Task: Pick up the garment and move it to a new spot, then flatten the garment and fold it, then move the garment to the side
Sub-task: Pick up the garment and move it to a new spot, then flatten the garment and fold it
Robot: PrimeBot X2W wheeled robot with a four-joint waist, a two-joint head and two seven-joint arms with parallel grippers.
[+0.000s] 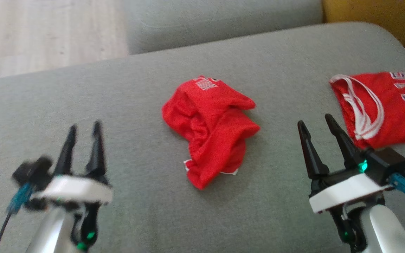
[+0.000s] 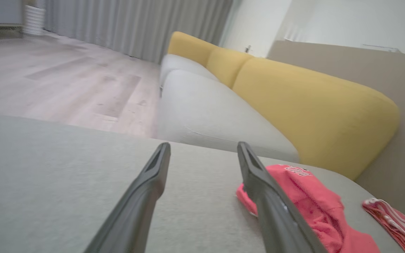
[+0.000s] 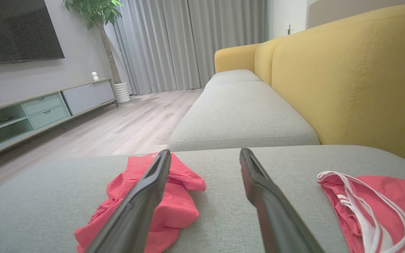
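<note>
A crumpled red garment (image 1: 211,131) lies in a heap in the middle of the grey sofa cushion (image 1: 118,91). It also lies to the right of my left fingers in the left wrist view (image 2: 304,203) and behind my left-hand finger in the right wrist view (image 3: 174,203). My left gripper (image 1: 84,131) hovers open to the garment's left, holding nothing. My right gripper (image 1: 316,121) stands open to its right, apart from it, also holding nothing. Both sets of fingers (image 2: 153,182) (image 3: 258,189) have only cushion between them.
A second red garment (image 1: 381,105) with white trim and grey lettering lies flat at the cushion's right edge, just beyond my right gripper. Another grey seat (image 3: 241,119) and a yellow backrest (image 3: 346,77) lie beyond. Wooden floor (image 1: 47,31) is to the far left.
</note>
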